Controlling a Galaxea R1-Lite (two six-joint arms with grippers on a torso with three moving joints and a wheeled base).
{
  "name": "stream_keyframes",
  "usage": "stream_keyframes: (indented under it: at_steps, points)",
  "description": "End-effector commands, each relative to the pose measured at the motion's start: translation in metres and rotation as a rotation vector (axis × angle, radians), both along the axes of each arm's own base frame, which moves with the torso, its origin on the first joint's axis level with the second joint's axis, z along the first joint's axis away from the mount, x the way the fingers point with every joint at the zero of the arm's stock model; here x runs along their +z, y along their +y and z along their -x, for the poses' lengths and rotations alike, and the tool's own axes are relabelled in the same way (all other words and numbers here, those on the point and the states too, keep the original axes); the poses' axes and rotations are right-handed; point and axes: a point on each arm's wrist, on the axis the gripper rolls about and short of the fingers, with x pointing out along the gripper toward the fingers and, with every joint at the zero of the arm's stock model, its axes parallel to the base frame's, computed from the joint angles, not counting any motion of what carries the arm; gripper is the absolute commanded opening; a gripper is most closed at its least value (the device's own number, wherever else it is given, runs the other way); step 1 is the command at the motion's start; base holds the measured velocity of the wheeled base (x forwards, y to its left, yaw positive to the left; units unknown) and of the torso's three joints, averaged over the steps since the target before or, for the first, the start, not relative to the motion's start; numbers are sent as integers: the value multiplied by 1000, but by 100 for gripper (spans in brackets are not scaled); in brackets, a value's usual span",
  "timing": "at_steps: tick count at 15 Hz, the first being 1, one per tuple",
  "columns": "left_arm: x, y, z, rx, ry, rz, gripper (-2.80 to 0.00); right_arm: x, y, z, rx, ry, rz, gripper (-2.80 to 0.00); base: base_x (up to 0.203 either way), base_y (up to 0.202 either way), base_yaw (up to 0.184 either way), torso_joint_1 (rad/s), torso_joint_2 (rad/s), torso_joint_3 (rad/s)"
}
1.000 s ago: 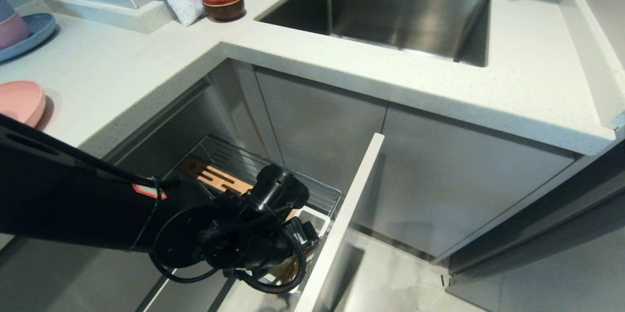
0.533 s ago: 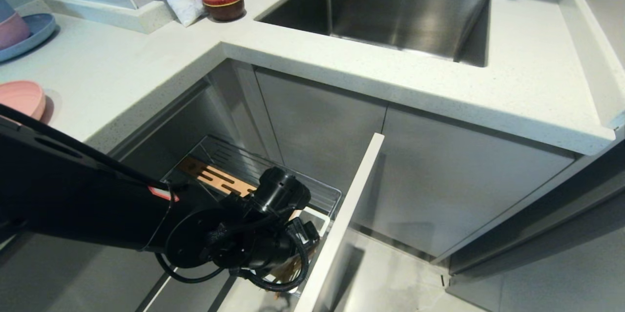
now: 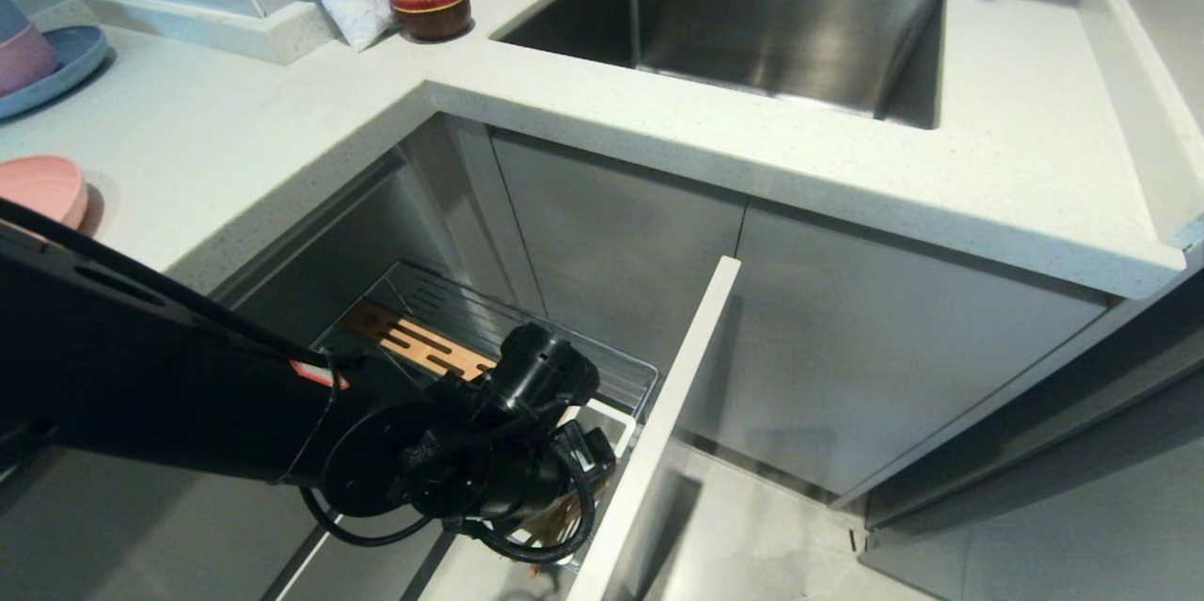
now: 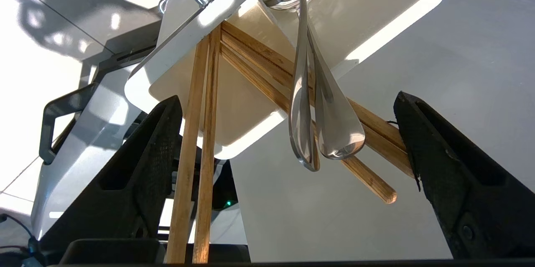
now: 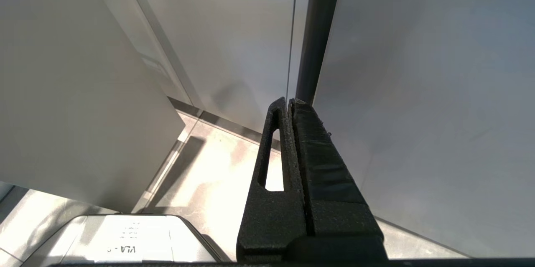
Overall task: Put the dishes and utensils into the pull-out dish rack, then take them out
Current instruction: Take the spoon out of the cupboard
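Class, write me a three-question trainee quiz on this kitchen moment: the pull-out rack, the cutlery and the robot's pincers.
1. True or false: the left pincer stands open around the chopsticks and metal handles.
2. The cutlery stands in: A) the sink B) the white tray C) the pink plate
3. Fill in: the right pincer is ____.

Key: 1 true; 2 B; 3 shut.
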Motion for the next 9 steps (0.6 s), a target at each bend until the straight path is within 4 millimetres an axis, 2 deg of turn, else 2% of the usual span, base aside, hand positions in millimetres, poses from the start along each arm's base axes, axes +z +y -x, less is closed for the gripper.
stream_keyframes:
  at_steps: [1,3,4,9]
  points:
    - [0,0,0,5,1,2,0,-1,0,0,-1,-2,0,-280,0,0,0,0,0,0]
    - [0,0,0,5,1,2,0,-1,0,0,0,-2,0,-280,0,0,0,0,0,0]
    - [-1,0,0,5,5,-2,-280,-1,0,0,0,-2,0,-280,0,0,0,0,0,0]
    - [-1,0,0,5,3,0,-280,-1,0,0,-1,-2,0,-280,0,0,0,0,0,0]
